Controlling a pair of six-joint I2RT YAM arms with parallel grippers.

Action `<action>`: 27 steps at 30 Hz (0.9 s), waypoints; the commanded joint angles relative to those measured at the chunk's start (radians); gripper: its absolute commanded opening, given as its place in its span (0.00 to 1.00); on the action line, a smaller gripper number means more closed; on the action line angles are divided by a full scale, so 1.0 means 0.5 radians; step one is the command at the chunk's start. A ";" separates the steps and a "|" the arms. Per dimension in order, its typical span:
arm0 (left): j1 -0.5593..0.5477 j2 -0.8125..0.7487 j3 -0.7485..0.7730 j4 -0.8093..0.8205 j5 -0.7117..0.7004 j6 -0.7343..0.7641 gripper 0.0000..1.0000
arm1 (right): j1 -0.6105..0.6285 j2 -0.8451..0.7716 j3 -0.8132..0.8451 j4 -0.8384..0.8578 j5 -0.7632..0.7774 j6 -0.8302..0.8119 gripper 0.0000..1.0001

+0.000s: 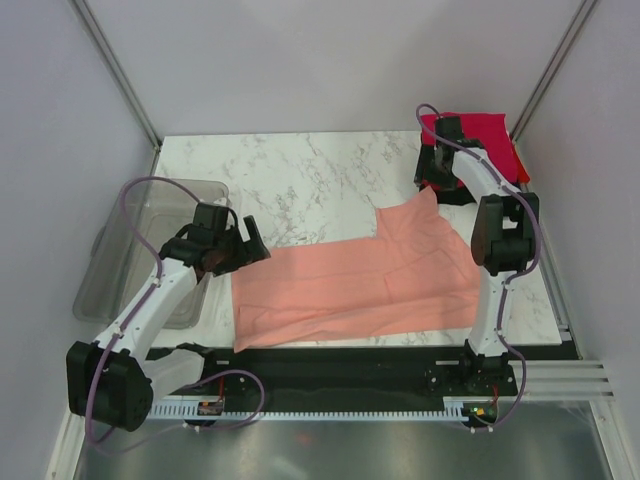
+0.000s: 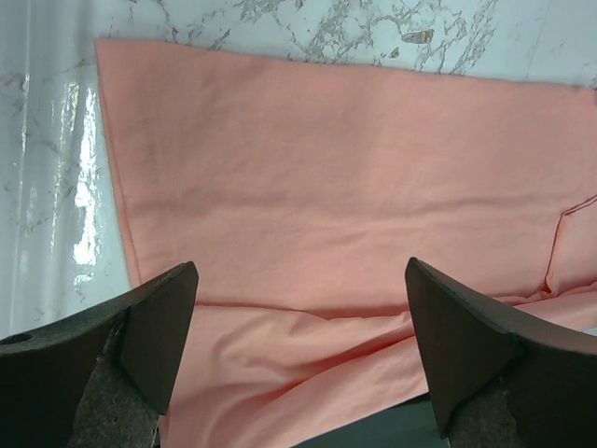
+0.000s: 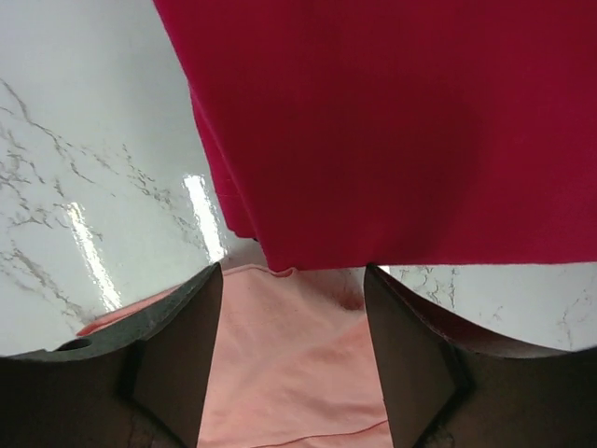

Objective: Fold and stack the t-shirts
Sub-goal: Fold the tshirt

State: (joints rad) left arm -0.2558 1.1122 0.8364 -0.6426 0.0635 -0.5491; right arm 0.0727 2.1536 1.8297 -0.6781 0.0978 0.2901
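The pink shirt (image 1: 360,285) lies spread out mid-table (image 1: 300,170), slightly creased; the red shirt (image 1: 490,135) sits at the far right corner, its edge right by the pink sleeve tip; the left gripper (image 2: 300,280) hovers over the pink shirt's left end, fingers wide apart (tub (image 1: 120,270) beside it); the right gripper (image 3: 292,280) is closing, straddling that sleeve tip.

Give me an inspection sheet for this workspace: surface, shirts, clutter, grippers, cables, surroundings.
Surface: white marbled table top, glossy.
Job's things: salmon-pink t-shirt spread flat at centre; bright red t-shirt at the far right corner.
Clutter: grey see-through plastic tub at the left edge.
Grippers: left gripper open over the pink shirt; right gripper closing over pink cloth beside the red shirt.
Cables: purple cables loop along both arms.
Surroundings: plain pale walls.
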 commanded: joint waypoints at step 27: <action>-0.129 0.441 0.122 0.107 -0.317 -0.083 0.92 | 0.082 -0.641 -0.615 0.147 0.025 0.030 0.00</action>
State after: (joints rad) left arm -0.2890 1.2728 0.8265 -0.6041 -0.0151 -0.5591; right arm 0.1097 1.9537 1.5696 -0.6327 0.1246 0.2886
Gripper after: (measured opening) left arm 0.921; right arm 0.010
